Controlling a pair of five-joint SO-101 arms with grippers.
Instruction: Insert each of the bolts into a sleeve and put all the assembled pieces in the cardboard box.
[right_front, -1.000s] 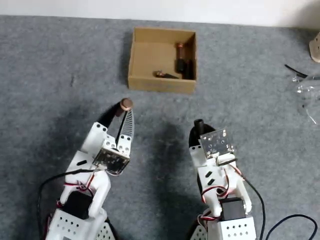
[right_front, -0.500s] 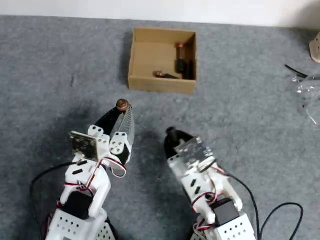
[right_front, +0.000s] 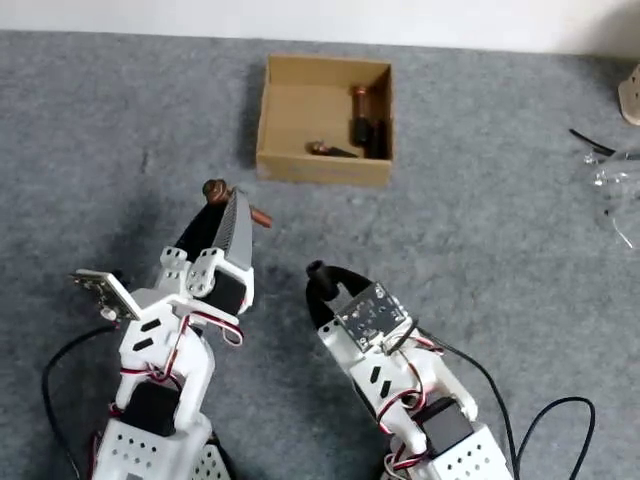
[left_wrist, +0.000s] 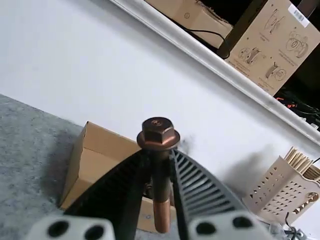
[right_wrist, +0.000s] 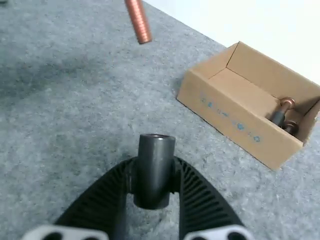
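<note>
The left pincer (right_front: 225, 198) is closed on a copper bolt (left_wrist: 159, 137), its fingers clamped on the shank just under the hex head. It is held above the grey worktop (right_front: 500, 220), near the front left corner of the cardboard box (right_front: 320, 165). The bolt's threaded end points toward the right pincer without touching it. The right pincer (right_front: 322, 285) grips a dark sleeve (right_wrist: 153, 165) with its open bore facing up. It is farther out from the box's front wall than the bolt. Two assembled pieces (right_front: 362, 115) lie inside the box, toward its right wall and front.
</note>
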